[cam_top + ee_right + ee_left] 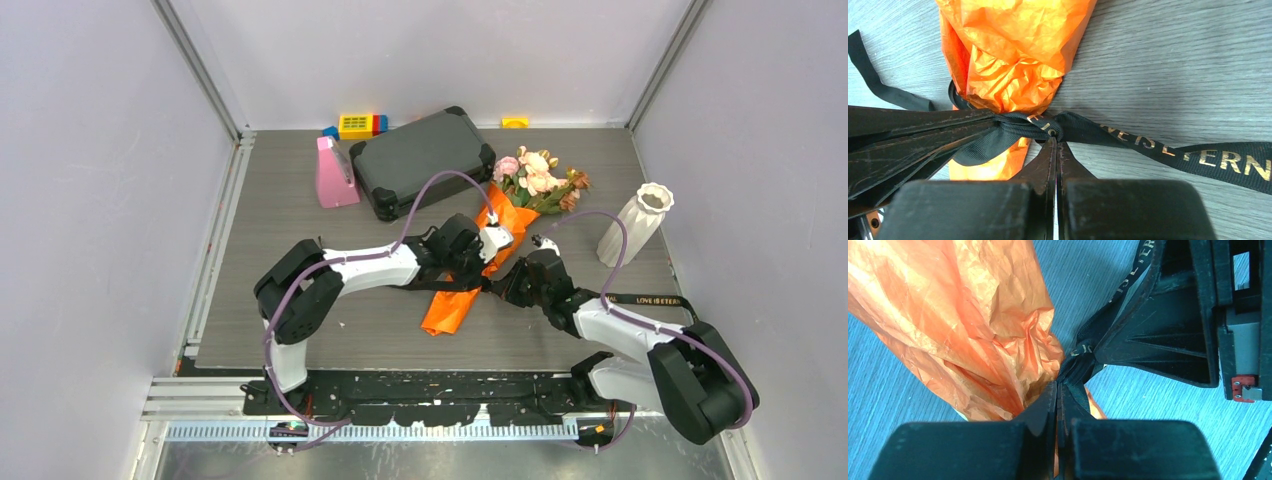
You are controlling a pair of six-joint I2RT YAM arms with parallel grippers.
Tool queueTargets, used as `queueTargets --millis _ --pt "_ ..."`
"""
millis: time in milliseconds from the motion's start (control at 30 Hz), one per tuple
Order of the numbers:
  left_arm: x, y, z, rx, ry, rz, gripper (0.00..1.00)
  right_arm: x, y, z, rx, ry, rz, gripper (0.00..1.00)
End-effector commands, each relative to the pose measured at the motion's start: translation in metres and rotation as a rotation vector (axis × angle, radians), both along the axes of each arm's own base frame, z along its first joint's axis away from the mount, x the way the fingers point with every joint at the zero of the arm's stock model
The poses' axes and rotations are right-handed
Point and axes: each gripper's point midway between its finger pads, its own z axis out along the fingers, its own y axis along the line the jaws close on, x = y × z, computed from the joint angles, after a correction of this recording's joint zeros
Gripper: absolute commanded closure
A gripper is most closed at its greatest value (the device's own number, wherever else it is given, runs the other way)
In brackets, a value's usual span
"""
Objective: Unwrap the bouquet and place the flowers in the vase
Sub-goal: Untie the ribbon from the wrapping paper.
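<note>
One white vase [637,224] (top view only)

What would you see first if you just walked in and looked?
The bright orange bouquet lying in the middle of the table, with pink roses at its far end. At its tied waist, the left gripper and right gripper are both pinched shut on the black ribbon, one from each side. A white vase stands on the table to the right.
</note>
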Motion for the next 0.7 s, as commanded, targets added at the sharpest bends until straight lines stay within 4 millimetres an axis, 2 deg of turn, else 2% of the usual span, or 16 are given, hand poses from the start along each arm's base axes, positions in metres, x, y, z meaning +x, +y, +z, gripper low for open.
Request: queueTargets --millis 0,367,500,667 --pt "0.004 -0.004 0.03 -0.089 -0.018 0.045 1.0 0.013 0.001 0.011 -0.003 -0.045 -0.022 1.0" --pt "0.001 0.003 0.037 -0.147 0.031 0.147 1.0 0.013 -0.015 -0.001 -0.064 -0.01 -0.101 1.0" --pt "0.01 0.006 0.042 -0.191 0.033 0.214 1.0 0.014 -0.017 -0.004 -0.076 -0.002 -0.113 1.0" --pt "0.025 0.025 0.043 -0.212 0.016 0.36 1.0 0.014 -0.02 -0.007 -0.088 0.012 -0.13 1.0"
